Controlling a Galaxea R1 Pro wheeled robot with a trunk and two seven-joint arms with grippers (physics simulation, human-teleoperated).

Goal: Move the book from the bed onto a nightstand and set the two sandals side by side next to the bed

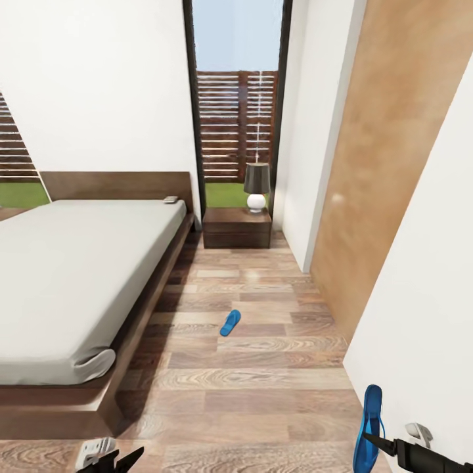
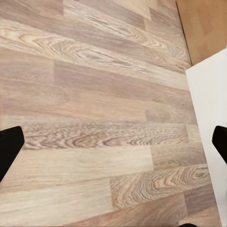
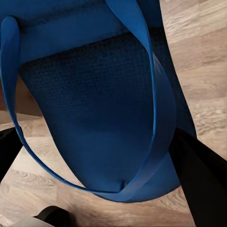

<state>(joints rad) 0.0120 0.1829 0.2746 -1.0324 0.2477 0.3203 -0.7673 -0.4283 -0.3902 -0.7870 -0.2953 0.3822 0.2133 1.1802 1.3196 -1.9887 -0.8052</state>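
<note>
One blue sandal lies flat on the plank floor, about a step out from the bed. The other blue sandal hangs upright at the lower right, held by my right gripper, which is shut on it. In the right wrist view this sandal's sole and straps sit between the black fingers. The book is a small thin thing on the mattress by the headboard, too small to read. A dark nightstand stands beside the bed's head. My left gripper is open over bare floor.
A black-shaded lamp with a white base occupies the nightstand top. A white wall and a wooden door close in on the right. The floor strip between bed and wall runs to the tall window.
</note>
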